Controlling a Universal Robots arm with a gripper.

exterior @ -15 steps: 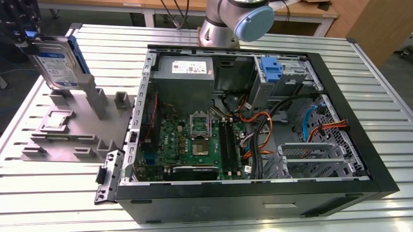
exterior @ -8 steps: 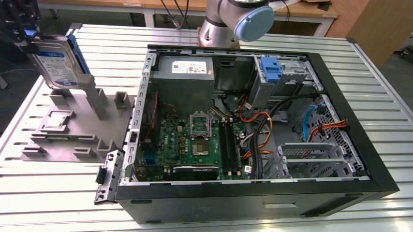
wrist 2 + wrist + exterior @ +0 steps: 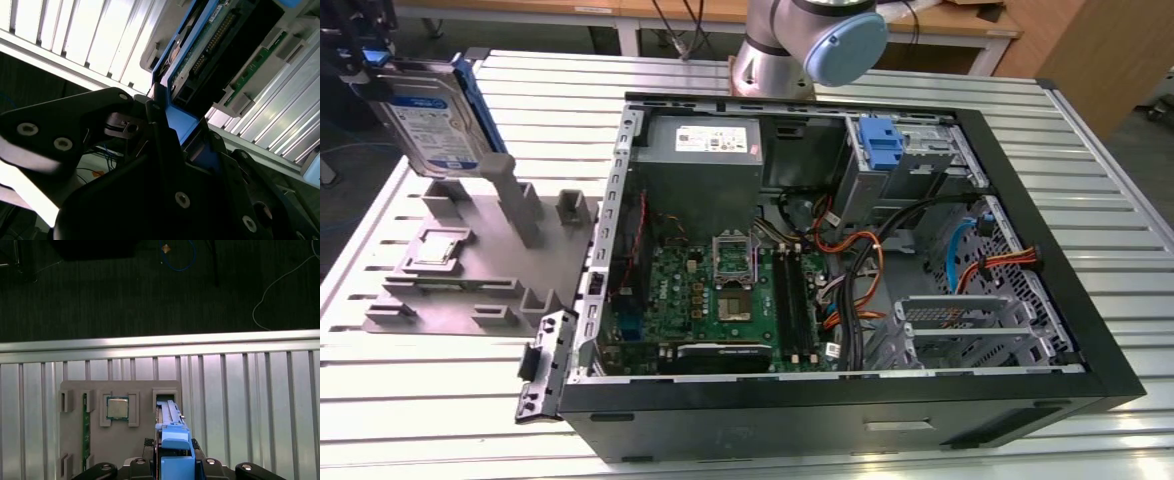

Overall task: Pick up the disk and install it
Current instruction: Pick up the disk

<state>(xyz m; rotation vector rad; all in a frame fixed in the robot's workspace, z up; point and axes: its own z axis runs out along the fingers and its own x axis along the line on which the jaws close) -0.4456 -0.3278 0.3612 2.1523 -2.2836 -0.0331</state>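
Note:
The disk [image 3: 438, 118], a silver-grey drive with a white-and-blue label in a blue bracket, hangs upright at the exterior view's far left. My gripper [image 3: 371, 62] is shut on its upper end. The disk's lower end is just over the tall slotted post [image 3: 518, 208] of the grey fixture; I cannot tell whether they touch. In the second wrist view the black fingers [image 3: 155, 117] clamp the blue bracket [image 3: 180, 125], with the drive's connector edge beyond. The first wrist view looks down the bracket [image 3: 174, 445] toward the fixture's slot [image 3: 167, 399].
The open computer case [image 3: 1014, 250] lies on the slatted metal table [image 3: 1067, 120], with a motherboard [image 3: 720, 290], cables and a blue-clipped drive bay [image 3: 881, 142] at the back. The grey fixture [image 3: 467, 290] holds a processor chip [image 3: 117, 408] and a memory stick [image 3: 86, 425]. The arm's base [image 3: 801, 45] stands behind the case.

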